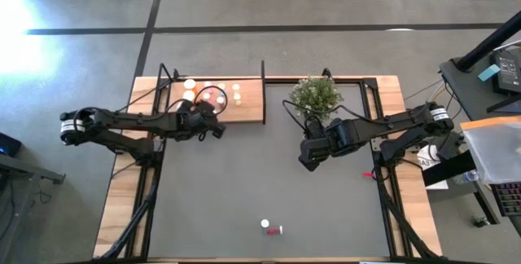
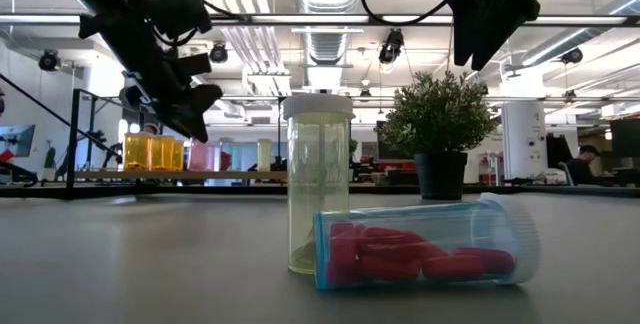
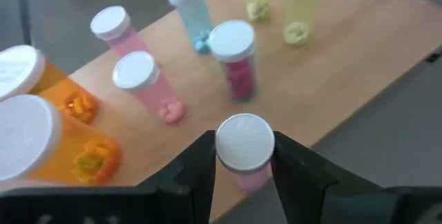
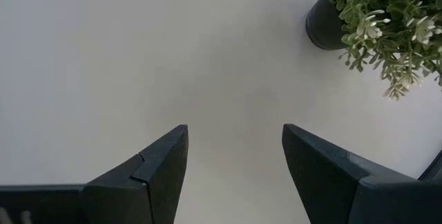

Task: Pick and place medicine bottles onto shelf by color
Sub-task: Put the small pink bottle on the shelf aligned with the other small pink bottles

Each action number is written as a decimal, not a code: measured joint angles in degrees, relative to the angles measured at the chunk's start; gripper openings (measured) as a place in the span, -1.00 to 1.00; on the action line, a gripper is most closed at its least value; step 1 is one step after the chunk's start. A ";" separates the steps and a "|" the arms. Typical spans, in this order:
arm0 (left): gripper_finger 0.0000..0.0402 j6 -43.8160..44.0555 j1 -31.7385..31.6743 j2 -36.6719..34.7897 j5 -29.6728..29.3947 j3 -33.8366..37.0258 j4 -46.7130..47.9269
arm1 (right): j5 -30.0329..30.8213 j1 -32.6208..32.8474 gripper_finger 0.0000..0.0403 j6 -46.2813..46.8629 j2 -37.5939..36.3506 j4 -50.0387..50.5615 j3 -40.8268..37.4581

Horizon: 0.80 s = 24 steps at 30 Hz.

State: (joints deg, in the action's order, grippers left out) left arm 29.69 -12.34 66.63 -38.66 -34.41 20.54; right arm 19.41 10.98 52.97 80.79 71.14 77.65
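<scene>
My left gripper (image 3: 243, 149) is shut on a small pink bottle (image 3: 248, 177) with a white cap, over the near edge of the wooden shelf (image 3: 359, 51), also seen in the high view (image 1: 248, 111). Several white-capped bottles stand upright on the shelf: orange (image 3: 76, 155), pink (image 3: 148, 86), pale blue (image 3: 193, 10), red (image 3: 238, 65) and yellow (image 3: 300, 10). My right gripper (image 4: 235, 148) hangs open above the dark mat beside the potted plant (image 1: 316, 94), touching nothing. Near the table's front edge, one yellowish bottle (image 2: 319, 179) stands upright and one pale blue bottle (image 2: 420, 249) with red pills lies on its side. My left gripper pinches the pink bottle at its cap end (image 3: 244, 141) between its two fingers (image 3: 202, 160), one on either side. The fingers slant down from the table's left and near side. The bottle stands roughly upright in the hold, cap up, its body below the fingers.
The potted plant (image 4: 373, 23) stands at the back of the mat, right of the shelf. A thin dark upright edge (image 1: 264, 89) closes the shelf's right end. Bare wood lies on the shelf's near right part (image 3: 387, 65). The grey mat (image 1: 244, 191) spreads between the arms.
</scene>
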 joint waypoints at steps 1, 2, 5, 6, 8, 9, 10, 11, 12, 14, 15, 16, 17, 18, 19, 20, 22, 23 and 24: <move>-0.45 0.01 -0.19 0.02 -0.25 0.28 -0.01 | -0.01 0.00 0.12 0.02 0.00 -0.01 0.00; -0.45 0.04 -0.40 0.02 -0.67 0.50 -0.05 | -0.01 0.00 0.12 0.15 0.00 -0.01 0.00; -0.45 0.22 -1.14 0.01 -1.25 1.01 -0.36 | -0.01 0.00 0.12 0.48 0.00 -0.01 0.00; -0.45 0.47 -1.42 0.01 -1.26 1.05 -0.37 | -0.01 0.00 0.12 0.49 0.00 -0.02 0.00; -0.45 1.91 -2.02 0.02 -1.39 1.08 -0.31 | -0.01 0.00 0.12 0.50 0.00 -0.05 0.00; -0.45 2.42 -2.36 0.00 -1.49 1.11 -0.22 | -0.01 0.00 0.12 0.52 0.00 -0.08 0.00; -0.45 2.90 -2.66 0.02 -1.93 1.15 -0.09 | -0.01 0.00 0.12 0.55 0.00 -0.10 0.00; -0.45 3.00 -2.97 0.02 -2.33 1.19 0.00 | -0.01 0.00 0.12 0.59 0.00 -0.10 0.00; -0.45 3.00 -3.21 0.02 -2.42 1.20 0.02 | -0.01 0.00 0.12 0.61 0.00 -0.10 0.00; -0.45 3.02 -3.48 0.02 -2.42 1.20 0.05 | -0.01 0.00 0.12 0.63 0.00 -0.10 0.00; -0.45 3.00 -3.54 0.02 -2.42 1.20 0.09 | -0.01 0.00 0.12 0.63 0.00 -0.10 0.00; -0.45 3.00 -3.52 0.02 -2.44 1.20 0.18 | -0.01 0.00 0.12 0.63 0.00 -0.10 0.00; -0.45 3.02 -3.52 0.02 -2.42 1.20 0.29 | -0.01 0.00 0.12 0.63 0.00 -0.10 0.00; -0.45 3.00 -3.52 0.02 -2.44 1.20 0.56 | -0.03 0.00 0.12 0.63 0.00 -0.10 0.00; -0.45 3.02 -3.53 0.02 -2.48 1.20 0.97 | -0.02 0.00 0.12 0.63 0.00 -0.10 0.00; -0.45 3.02 -3.56 0.02 -2.64 1.20 1.39 | -0.03 0.00 0.12 0.63 0.00 -0.12 0.00; -0.45 3.04 -3.60 0.02 -2.82 1.20 2.03 | -0.03 0.00 0.12 0.63 0.00 -0.12 0.00; -0.45 3.04 -3.67 0.02 -2.86 1.20 2.28 | -0.03 0.00 0.12 0.63 0.00 -0.11 0.00; -0.45 3.04 -3.72 0.02 -2.86 1.20 2.42 | -0.03 0.00 0.12 0.63 0.00 -0.11 0.00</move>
State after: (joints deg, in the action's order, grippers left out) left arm 32.73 -16.06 66.65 -41.52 -33.21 22.96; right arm 19.38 10.98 53.60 80.79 71.03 77.65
